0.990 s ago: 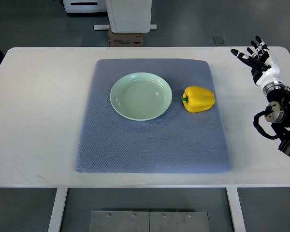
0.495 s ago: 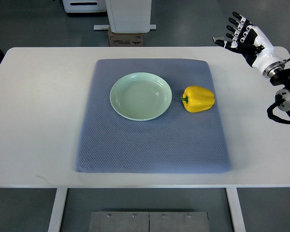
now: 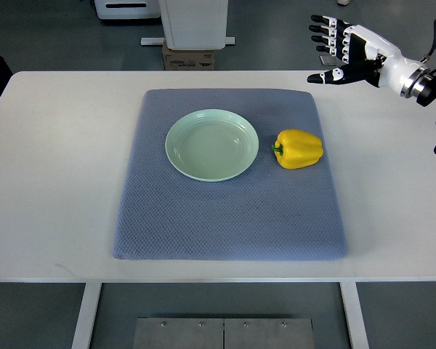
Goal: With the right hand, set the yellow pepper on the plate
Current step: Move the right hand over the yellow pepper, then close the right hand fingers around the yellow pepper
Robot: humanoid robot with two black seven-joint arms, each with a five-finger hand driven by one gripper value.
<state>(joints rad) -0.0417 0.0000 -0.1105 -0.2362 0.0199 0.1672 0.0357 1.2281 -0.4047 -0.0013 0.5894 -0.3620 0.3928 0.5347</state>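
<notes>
One right hand (image 3: 343,49), fingers spread and empty, hovers beyond the yellow pepper (image 3: 299,148) lying beside the plate (image 3: 211,145).

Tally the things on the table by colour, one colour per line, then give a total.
Yellow: 1, the yellow pepper
Pale green: 1, the plate
Grey-blue: 1, the mat
Total: 3
The right hand, open and empty, is not counted.

The right hand (image 3: 349,49) has a white shell, black-jointed fingers (image 3: 325,29), and a silver wrist ring.
</notes>
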